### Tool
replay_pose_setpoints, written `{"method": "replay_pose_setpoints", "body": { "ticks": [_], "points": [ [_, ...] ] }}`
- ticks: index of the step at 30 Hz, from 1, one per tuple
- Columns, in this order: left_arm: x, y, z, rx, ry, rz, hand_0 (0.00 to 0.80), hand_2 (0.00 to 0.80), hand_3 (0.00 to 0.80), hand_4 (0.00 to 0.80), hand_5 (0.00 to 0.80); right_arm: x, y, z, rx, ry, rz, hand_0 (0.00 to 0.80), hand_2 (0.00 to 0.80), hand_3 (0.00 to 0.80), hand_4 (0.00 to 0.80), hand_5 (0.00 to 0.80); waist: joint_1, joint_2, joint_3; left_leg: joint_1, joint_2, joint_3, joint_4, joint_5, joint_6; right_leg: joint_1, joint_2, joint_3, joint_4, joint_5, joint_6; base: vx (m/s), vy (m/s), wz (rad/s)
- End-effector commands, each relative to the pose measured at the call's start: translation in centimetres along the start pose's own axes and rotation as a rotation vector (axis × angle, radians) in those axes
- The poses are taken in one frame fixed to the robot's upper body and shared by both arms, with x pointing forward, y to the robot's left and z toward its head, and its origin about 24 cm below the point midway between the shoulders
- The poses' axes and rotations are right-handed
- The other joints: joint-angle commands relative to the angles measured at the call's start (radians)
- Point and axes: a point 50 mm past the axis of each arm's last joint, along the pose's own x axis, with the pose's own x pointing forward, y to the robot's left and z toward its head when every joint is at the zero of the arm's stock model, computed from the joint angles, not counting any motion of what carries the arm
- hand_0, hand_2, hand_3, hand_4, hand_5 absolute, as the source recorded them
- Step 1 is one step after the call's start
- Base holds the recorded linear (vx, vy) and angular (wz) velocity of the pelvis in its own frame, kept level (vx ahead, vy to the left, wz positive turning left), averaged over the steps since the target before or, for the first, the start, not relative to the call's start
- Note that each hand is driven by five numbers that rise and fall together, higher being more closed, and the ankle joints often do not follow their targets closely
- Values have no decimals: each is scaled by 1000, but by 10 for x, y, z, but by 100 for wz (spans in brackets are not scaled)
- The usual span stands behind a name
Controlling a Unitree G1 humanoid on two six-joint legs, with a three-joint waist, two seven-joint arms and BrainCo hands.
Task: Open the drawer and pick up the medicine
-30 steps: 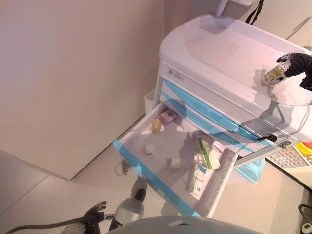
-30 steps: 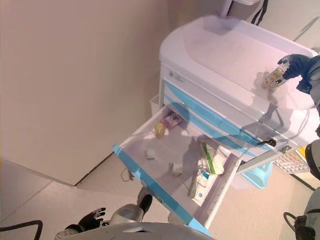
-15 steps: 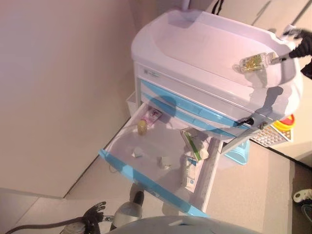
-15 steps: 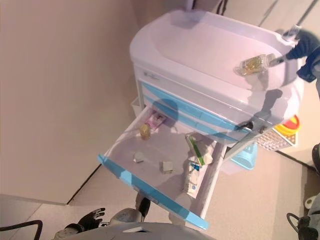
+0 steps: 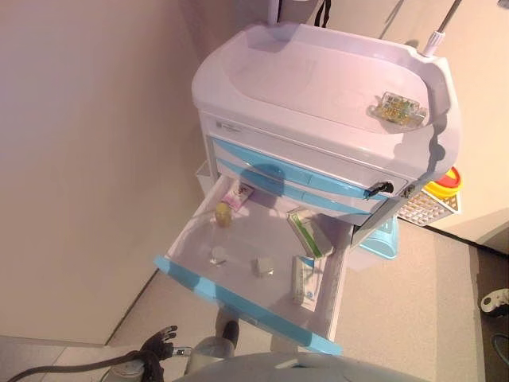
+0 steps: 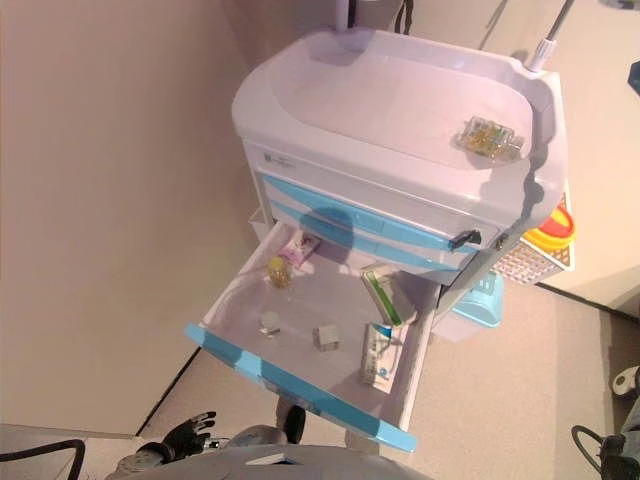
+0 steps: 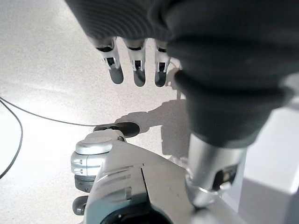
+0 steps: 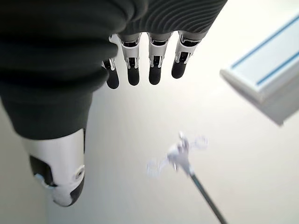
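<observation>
The clear medicine pack (image 5: pixel 398 109) of yellow capsules lies on the white cart top (image 5: pixel 310 72), near its right rim, with no hand on it. Below, the cart's lowest blue-fronted drawer (image 5: pixel 238 298) stands pulled out. Inside it are a pink box (image 5: pixel 237 194), a yellow bottle (image 5: pixel 223 213), a green box (image 5: pixel 308 232), a tube carton (image 5: pixel 306 280) and two small items. My right hand (image 8: pixel 133 65) is open and empty, off the cart; only a dark sliver of it (image 6: pixel 634 76) shows in the right eye view. My left hand (image 6: pixel 190 435) hangs open low by the floor.
A wall runs close along the cart's left side. On the cart's right hang a white mesh basket (image 5: pixel 425 208) with a yellow container (image 5: pixel 447 181), and a light-blue bin (image 5: pixel 382 239). A white pole (image 5: pixel 436 36) rises behind the cart's far right corner.
My right hand has let go of the capsule pack, which now lies on the cart top, and has drawn away to the right. The camera has shifted too.
</observation>
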Motion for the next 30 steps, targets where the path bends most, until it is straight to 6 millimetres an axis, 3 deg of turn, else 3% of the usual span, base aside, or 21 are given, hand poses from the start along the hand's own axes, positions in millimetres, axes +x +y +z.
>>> {"method": "replay_pose_setpoints", "body": {
  "ticks": [1,7,10,13,15,16,20,27,30],
  "points": [
    [2,-7,-3,73,28,-44,0,0,0,0,0,1,-11,-7,1,53,-106,0,0,0,0,0,25,-22,-53,51,-12,58,41,-191,6,-112,10,1,28,80,7,0,0,0],
    [3,-8,0,110,21,-62,0,0,0,0,0,-35,10,-54,143,248,-47,0,0,0,0,0,-9,-13,-48,48,-7,87,41,-198,8,-126,10,26,23,87,13,-35,-12,-14],
    [4,-11,2,114,12,-64,0,0,0,0,0,-81,44,-74,255,301,58,0,0,0,0,0,-43,-1,-42,49,-2,108,37,-201,10,-136,12,50,18,95,17,-17,-20,-31],
    [6,-14,2,125,29,-65,0,0,0,0,0,-142,76,-93,338,389,193,0,0,0,0,0,-84,10,-35,51,3,139,29,-203,13,-146,15,77,14,101,21,1,-30,-39],
    [7,-15,1,126,43,-69,0,0,0,0,0,-171,90,-97,376,433,249,0,0,0,0,0,-105,15,-31,52,7,159,28,-204,14,-154,18,94,16,103,22,-8,-27,-35],
    [8,-17,2,129,53,-75,0,0,0,0,0,-202,105,-98,403,468,318,0,0,0,0,0,-133,22,-20,49,8,178,32,-208,17,-165,20,111,19,105,22,-20,-32,-41],
    [12,-21,12,166,42,-88,0,0,0,0,0,-259,122,-100,415,523,449,0,0,0,0,0,-184,35,10,31,9,220,50,-218,25,-203,29,151,35,108,21,-40,-22,-53],
    [19,-20,53,421,-56,-97,0,0,0,0,0,-301,142,-97,364,566,611,0,0,0,0,0,-239,60,98,-35,15,252,77,-211,29,-285,41,194,62,115,20,-126,-7,-53],
    [20,-14,90,519,-142,-69,0,0,0,0,0,-324,148,-102,308,600,688,0,0,0,0,0,-257,73,146,-87,17,260,106,-205,29,-328,45,203,80,116,18,-123,-9,-35]
  ]
}}
